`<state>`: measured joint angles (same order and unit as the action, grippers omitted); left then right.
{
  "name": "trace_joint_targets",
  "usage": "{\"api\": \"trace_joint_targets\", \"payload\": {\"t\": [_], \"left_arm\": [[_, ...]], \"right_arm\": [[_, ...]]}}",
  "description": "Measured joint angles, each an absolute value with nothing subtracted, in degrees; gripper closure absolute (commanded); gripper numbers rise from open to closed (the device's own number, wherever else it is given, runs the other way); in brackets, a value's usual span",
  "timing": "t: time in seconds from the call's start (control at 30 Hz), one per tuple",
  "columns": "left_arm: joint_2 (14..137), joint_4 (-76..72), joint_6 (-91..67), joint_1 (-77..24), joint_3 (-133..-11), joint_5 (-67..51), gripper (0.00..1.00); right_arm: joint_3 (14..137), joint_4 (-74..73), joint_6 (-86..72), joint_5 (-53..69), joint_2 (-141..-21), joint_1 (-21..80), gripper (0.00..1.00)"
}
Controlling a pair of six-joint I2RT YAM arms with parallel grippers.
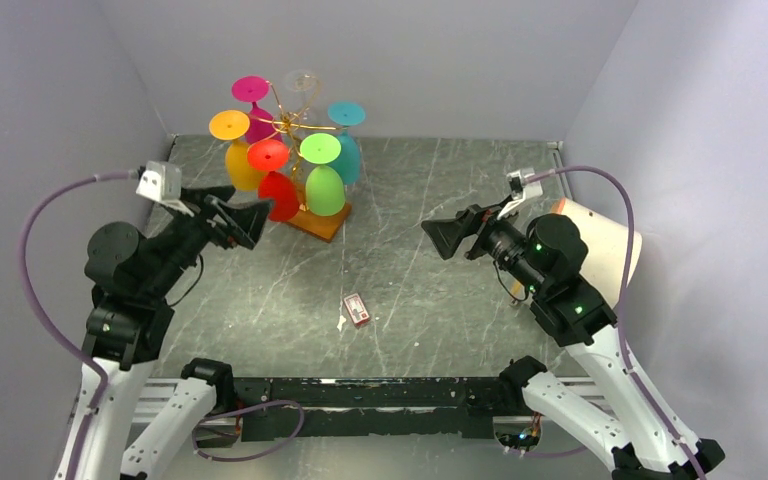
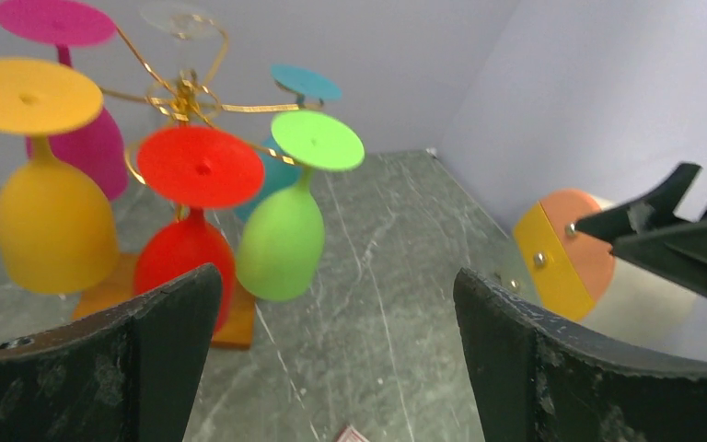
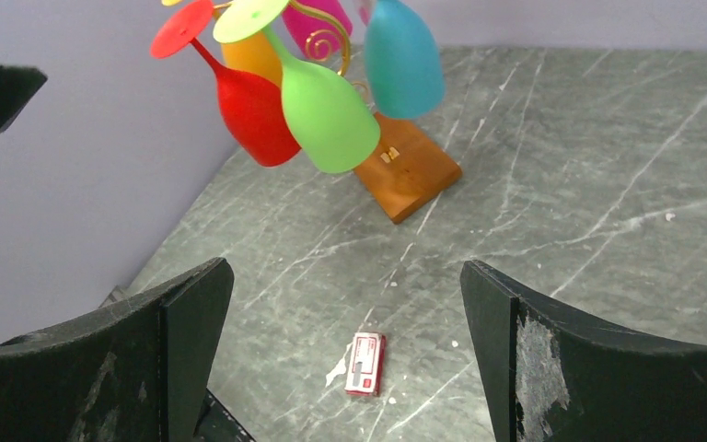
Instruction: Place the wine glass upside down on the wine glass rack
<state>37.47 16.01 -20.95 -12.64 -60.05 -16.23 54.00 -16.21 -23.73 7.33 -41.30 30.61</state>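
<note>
Noted black left end effector (image 1: 252,222) spread, empty | right end effector (image 1: 440,240) likewise | risked clipping adjacent red wine glass (image 1: 280,195) off gold wire rack (image 1: 285,123)

My left tool (image 1: 248,222) is up off the counter, fingers spread wide, empty, pointing right. My right tool (image 1: 442,238) is also up, fingers wide apart, empty, pointing left. Both arms are bent at the elbow, and the tools are well apart.

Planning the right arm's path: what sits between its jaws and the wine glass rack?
Only bare tabletop, seen in the top view; the small red card lies off that line.
</note>
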Motion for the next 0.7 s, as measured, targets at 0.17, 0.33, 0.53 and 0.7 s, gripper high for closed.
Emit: {"api": "trace_joint_targets", "payload": {"t": [0.17, 0.33, 0.53, 0.7], "left_arm": [[31.75, 16.4, -22.52, -12.64, -54.06, -19.2, 0.01], [28.29, 16.8, -23.29, -12.64, -49.69, -20.23, 0.0], [26.09, 17.87, -23.4, -12.64, -46.74, -20.23, 0.0], [25.54, 18.2, -23.38, -12.64, -46.63, -20.23, 0.0]], "right_arm": [[51.86, -16.14, -24.21, 5.69, -41.08, 30.61, 0.0], [49.71, -16.1, -24.93, 4.16, -40.1, 30.61, 0.0], [49.41, -15.68, -25.36, 3.05, -39.57, 30.61, 0.0], [49.36, -15.51, -25.56, 2.94, -39.57, 30.61, 0.0]]}}
